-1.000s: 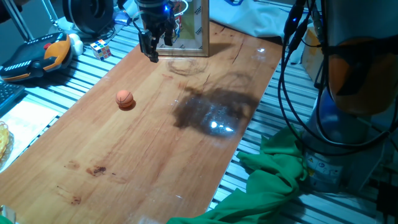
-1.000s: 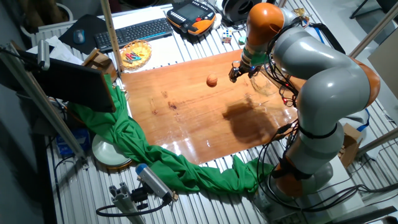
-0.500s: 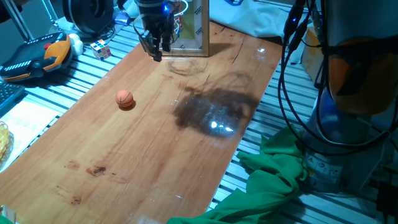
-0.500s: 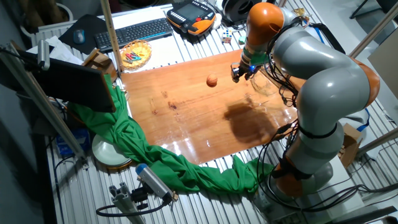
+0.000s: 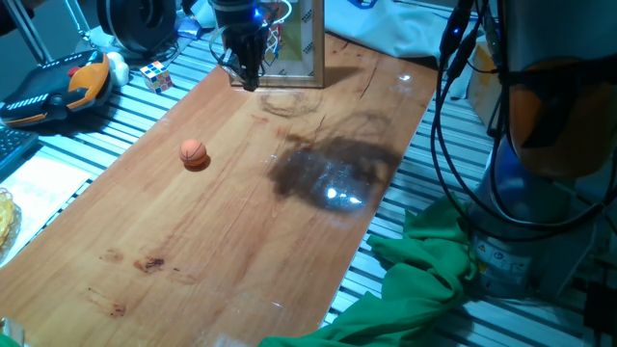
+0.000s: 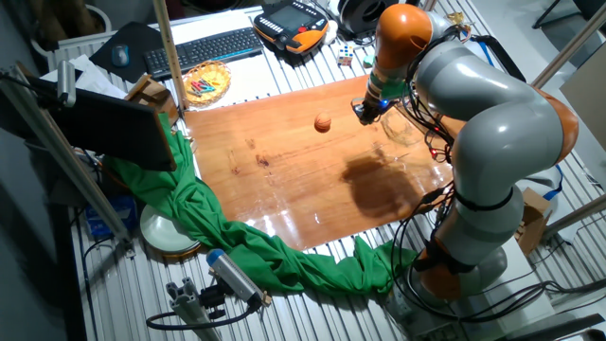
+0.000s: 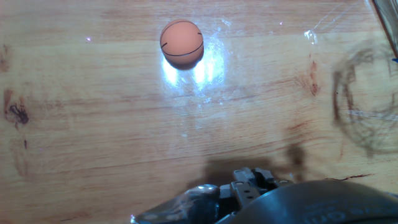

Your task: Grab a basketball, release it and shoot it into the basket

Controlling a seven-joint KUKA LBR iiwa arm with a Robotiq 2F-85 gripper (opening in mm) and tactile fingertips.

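Observation:
The basketball (image 5: 194, 151) is a small orange ball with dark seams, resting alone on the wooden tabletop (image 5: 231, 231). It also shows in the other fixed view (image 6: 323, 123) and at the top of the hand view (image 7: 182, 43). My gripper (image 5: 248, 77) hangs above the table's far end, just in front of the basket's wooden-framed backboard (image 5: 299, 43). It is well away from the ball, its fingers together and holding nothing. In the hand view the gripper (image 7: 252, 182) sits at the bottom edge. The arm hides the rim; the net's shadow (image 7: 367, 106) lies on the wood.
A multicoloured puzzle cube (image 5: 156, 75) and an orange-black pendant (image 5: 58, 87) lie beyond the table's left edge. A green cloth (image 5: 424, 280) drapes off the near right corner. Cables (image 5: 453, 116) hang at the right. A keyboard (image 6: 204, 47) and a bowl (image 6: 206, 80) sit past the left side.
The fingers were spread a second ago and have closed together on nothing. The gripper has stayed in place. The ball has not moved.

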